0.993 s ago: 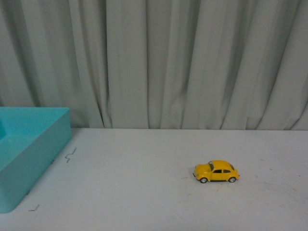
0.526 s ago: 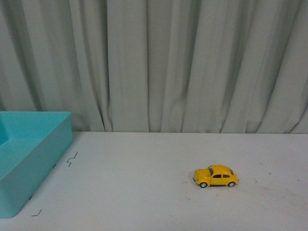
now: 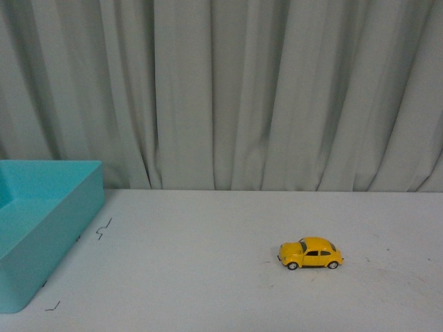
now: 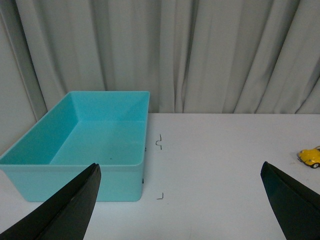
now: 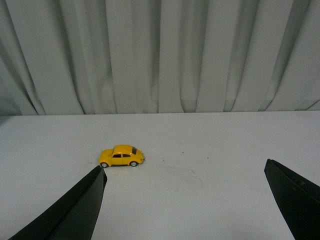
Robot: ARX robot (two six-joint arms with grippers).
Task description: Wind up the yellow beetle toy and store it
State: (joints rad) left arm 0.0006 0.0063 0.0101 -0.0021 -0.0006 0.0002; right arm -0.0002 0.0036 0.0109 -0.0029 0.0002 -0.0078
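1. Left wrist view shows the left arm's two dark fingers spread wide apart above the white table, with nothing between them.
2. Right wrist view shows the right arm's dark fingers parted just as widely and gripping nothing, over bare table.
3. Small dark bent marks lie on the table just beside the box's right wall.
4. On the table's right half, in the front view, stands the small glossy yellow beetle toy car, upright on its silver-hubbed black wheels, side-on to the camera and touching nothing else. The right wrist view has it just beyond one fingertip; the left wrist view catches it only at the picture's edge.
5. On the left stands an open turquoise plastic box, rectangular with sloping walls, well apart from the toy. The left wrist view looks into it, and nothing lies inside.
6. Pale grey pleated curtain hangs behind the table's far edge.
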